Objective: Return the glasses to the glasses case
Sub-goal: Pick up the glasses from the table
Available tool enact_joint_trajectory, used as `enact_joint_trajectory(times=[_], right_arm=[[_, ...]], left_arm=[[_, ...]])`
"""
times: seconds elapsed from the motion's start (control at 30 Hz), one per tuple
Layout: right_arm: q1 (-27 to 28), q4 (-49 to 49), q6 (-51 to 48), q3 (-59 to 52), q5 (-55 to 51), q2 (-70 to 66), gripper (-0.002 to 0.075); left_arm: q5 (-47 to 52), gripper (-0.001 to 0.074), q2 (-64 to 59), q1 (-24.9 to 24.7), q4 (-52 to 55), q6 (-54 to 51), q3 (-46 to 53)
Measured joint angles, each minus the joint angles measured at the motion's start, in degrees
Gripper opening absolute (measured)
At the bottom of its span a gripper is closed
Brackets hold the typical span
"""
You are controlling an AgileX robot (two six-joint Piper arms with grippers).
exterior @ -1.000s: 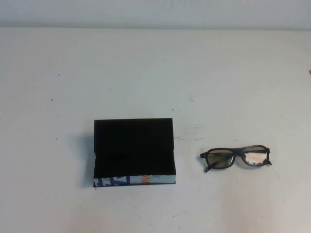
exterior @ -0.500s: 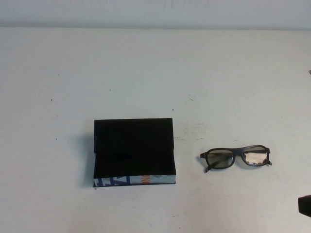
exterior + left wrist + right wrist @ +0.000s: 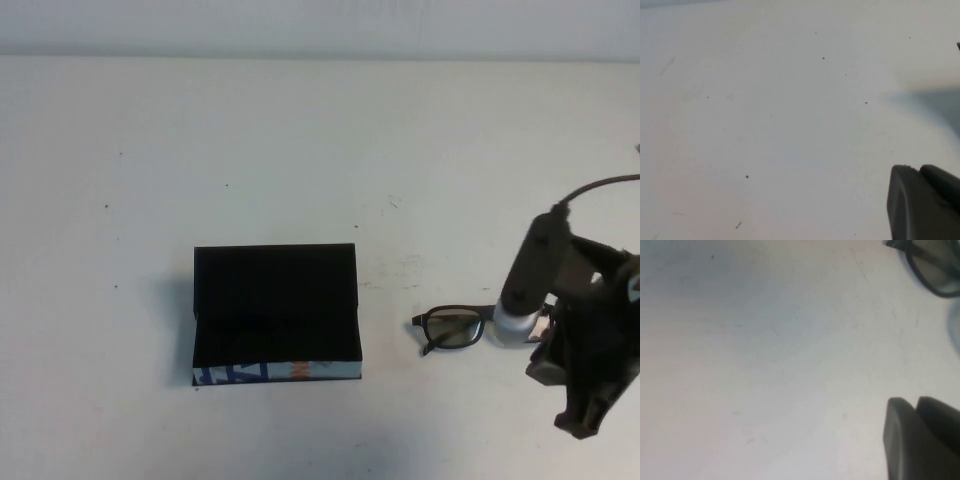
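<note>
The glasses (image 3: 455, 328) lie on the white table to the right of the glasses case (image 3: 275, 345); only their left lens and part of the right one show in the high view, the rest being hidden by my right arm (image 3: 585, 350). The case is open, with its lid (image 3: 275, 275) raised at the back and black lining inside. In the right wrist view the glasses (image 3: 935, 270) sit at a corner, apart from my right gripper (image 3: 917, 407), whose fingers are together and hold nothing. My left gripper (image 3: 915, 172) is shut and empty over bare table, out of the high view.
The white table (image 3: 300, 150) stretches far around the case and glasses, with small dark specks on it. A wall edge runs along the back. The case's white printed front edge (image 3: 275, 371) faces me.
My right arm has come into the high view from the lower right and now hangs over the right half of the glasses. The case and glasses have not moved.
</note>
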State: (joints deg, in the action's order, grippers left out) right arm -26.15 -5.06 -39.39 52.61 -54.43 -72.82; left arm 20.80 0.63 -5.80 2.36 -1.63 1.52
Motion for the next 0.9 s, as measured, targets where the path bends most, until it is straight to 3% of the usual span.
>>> enact_joint_trajectory(times=[0.23, 0.47, 0.9], right_arm=[[-0.1, 1.8, -24.1, 5.9, 1.7, -11.7, 0.021], [2.2, 4.2, -31.1, 11.5, 5.0, -21.0, 0.0357], [3.3, 5.8, -32.0, 17.2, 5.3, -29.5, 0.0384]], left_arm=[[0.0, -0.0001, 0.0, 0.0, 0.0, 0.0, 0.0], [0.0, -0.0001, 0.0, 0.0, 0.0, 0.0, 0.0], [0.0, -0.0001, 0.0, 0.0, 0.0, 0.0, 0.0]])
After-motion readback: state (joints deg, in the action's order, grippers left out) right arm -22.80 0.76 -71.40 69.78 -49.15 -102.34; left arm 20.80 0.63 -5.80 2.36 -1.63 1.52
